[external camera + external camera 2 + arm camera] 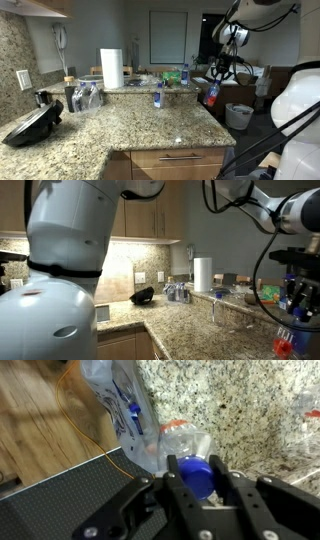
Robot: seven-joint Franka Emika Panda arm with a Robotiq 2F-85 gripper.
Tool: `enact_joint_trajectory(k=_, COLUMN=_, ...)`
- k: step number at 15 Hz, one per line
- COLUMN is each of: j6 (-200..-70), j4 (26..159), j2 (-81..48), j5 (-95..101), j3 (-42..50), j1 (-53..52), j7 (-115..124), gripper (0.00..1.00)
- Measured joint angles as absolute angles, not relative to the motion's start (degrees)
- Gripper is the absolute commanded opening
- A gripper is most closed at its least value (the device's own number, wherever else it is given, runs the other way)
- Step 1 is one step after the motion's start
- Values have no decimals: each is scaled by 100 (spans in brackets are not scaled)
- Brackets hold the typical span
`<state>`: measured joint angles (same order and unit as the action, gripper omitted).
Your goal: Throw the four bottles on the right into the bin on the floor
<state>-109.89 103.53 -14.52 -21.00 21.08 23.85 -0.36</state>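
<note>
Fingers [180,485] fill the bottom of the wrist view, pinched tight on the blue cap of a small clear bottle [195,470]. Gripping it by the cap lets the body hang free, which should allow a clean drop once they part. In an exterior view the same red-labelled bottle [211,95] dangles at the end of the bench [130,130], lifted clear of the stone and ready to be carried over the bin [239,116]. The bin stands on the floor beyond that end, lower and farther out, so the bottle does not look to be over its rim and release seems premature.

A blue-capped bottle [157,98] stands upright on the bench, probably next in line. A greenish container [174,77] sits behind it, and a paper-towel roll [112,68] stands farther along.

The bench is speckled granite, hard and smooth, so a dropped bottle would likely bounce or roll. Wooden cabinets [180,160] sit beneath it. The floor [40,420] is wood plank, with an orange cable [90,430] trailing across it.
</note>
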Motion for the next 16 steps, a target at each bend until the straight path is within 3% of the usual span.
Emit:
enact_joint_trajectory(k=8, j6=-10374, j4=8980, j2=-3072, j5=-2772, j3=2122, j1=3114, j7=1298, gripper=13)
enact_joint_trajectory(k=9, j6=-10374, j4=8832, j2=-3206, j5=-2773, j3=2120, j1=3136, j7=1524, gripper=35)
enact_joint_trajectory(k=13, j6=-10370, j4=8501, j2=-3418, j5=-2769, j3=2104, j1=3130, j7=1941, gripper=35)
enact_joint_trajectory(k=14, j6=-10370, j4=8491, j2=-3419, j5=-2769, j3=2104, j1=3131, j7=1948, gripper=13)
enact_joint_trajectory(k=16, j6=-10372, j4=8489, j2=-3420, j5=-2768, j3=2098, j1=3134, j7=1949, gripper=13)
